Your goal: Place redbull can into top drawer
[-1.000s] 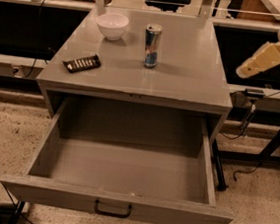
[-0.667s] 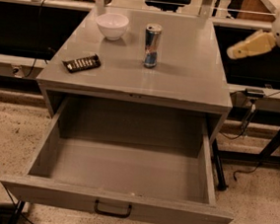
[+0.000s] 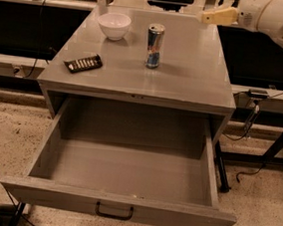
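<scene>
1. The can (image 3: 154,45) stood upright on the tabletop (image 3: 195,70), near the middle, just right of the bowl (image 3: 114,25). It was well apart from the dark snack bar near the left edge, and nothing touched it.
2. The drawer (image 3: 125,176) below was pulled far out, its handle (image 3: 114,211) facing me and its floor bare. I took it that it stood open so the can could be lowered straight in.
3. The pincer (image 3: 218,15) hung over the tabletop's back right corner, on the white arm (image 3: 276,18) coming in from the right, and pointed left toward the can. I could not tell how far open it was. It had hold of nothing, as the can stood well apart from it.
4. To my eye this was the reach, with the grasp not yet made. Being slim and tall, the can would likely tip at a sideways knock, so a level approach at mid-height seemed wise.
</scene>
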Controlling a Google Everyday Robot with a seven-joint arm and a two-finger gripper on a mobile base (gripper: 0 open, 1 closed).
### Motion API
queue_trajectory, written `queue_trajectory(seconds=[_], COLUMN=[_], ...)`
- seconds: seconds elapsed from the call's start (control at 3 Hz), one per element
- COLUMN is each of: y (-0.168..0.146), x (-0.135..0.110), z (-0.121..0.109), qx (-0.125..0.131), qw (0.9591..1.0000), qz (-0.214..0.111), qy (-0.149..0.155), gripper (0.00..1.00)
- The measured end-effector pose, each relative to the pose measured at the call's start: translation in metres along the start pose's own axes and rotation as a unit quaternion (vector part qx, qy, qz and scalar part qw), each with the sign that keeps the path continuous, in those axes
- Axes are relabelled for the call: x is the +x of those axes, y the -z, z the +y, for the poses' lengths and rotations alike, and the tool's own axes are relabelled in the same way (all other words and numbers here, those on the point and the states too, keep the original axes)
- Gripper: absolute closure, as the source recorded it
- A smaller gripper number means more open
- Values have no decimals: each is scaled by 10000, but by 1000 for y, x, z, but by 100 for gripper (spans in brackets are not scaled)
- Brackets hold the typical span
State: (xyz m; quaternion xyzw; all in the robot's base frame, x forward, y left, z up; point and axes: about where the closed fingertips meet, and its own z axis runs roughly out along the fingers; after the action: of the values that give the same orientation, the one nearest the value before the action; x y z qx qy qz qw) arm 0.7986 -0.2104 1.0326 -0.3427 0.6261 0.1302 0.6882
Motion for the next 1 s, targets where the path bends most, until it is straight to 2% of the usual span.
queue_trajectory(seconds=[0.33, 0.67, 1.0], y=[-3, -6, -23], x=[-6, 0, 24], z=[-5, 0, 41], qx=[37, -56, -439], qw=[10000, 9999, 9966], qz=[-86, 81, 173], qy=[8, -114, -683], gripper=[0, 0, 0])
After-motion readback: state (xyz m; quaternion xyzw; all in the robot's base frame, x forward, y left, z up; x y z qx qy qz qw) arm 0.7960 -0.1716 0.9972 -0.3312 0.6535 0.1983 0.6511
